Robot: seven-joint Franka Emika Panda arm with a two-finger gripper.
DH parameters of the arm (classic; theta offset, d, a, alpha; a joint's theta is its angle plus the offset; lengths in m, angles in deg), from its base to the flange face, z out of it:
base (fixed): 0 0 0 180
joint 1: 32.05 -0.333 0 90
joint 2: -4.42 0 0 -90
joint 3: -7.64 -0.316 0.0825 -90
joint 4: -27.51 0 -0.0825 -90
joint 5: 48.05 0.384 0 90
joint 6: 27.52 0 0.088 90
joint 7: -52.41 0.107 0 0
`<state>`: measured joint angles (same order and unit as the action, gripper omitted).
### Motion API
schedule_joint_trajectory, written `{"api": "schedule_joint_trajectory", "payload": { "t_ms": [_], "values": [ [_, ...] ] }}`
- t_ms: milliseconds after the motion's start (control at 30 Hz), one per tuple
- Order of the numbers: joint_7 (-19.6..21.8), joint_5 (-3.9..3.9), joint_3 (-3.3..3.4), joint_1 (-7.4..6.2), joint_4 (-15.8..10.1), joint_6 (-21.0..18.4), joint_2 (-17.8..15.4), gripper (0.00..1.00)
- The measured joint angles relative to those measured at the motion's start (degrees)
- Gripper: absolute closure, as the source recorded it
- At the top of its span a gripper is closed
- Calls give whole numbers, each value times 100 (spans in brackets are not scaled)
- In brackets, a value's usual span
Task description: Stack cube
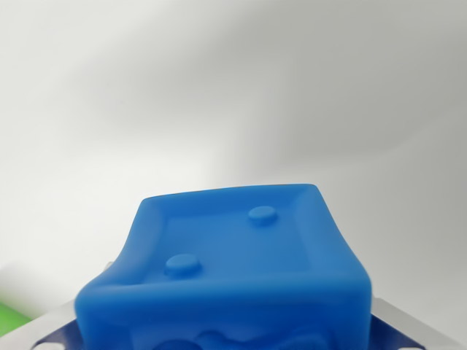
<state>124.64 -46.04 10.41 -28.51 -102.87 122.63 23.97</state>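
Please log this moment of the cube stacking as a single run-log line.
view: wrist | blue cube fills lower frame, two raised studs on top | green object at left edge | gripper: fingers partly seen on both sides of cube | backdrop: plain white

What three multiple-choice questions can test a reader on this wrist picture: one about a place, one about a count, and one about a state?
1. Where is the green patch?
A. lower left edge
B. top right corner
C. centre

2. How many round studs show on the cube's recessed face?
A. five
B. two
C. none

3. How does the cube sit in the picture?
A. far off and small
B. half hidden under a cloth
C. close up, filling the lower middle

Answers:
1 A: the green shows only at the lower left edge.
2 B: one stud is at the upper right of the face, and one is at its lower left.
3 C: the blue cube is large and near, between metal parts at the bottom.
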Motion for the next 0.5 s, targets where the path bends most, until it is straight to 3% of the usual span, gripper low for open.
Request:
{"api": "schedule_joint_trajectory", "payload": {
  "t_ms": [500],
  "values": [
    [-377,-72,-103,-108,-51,-74,-124,100]
  ]
}}
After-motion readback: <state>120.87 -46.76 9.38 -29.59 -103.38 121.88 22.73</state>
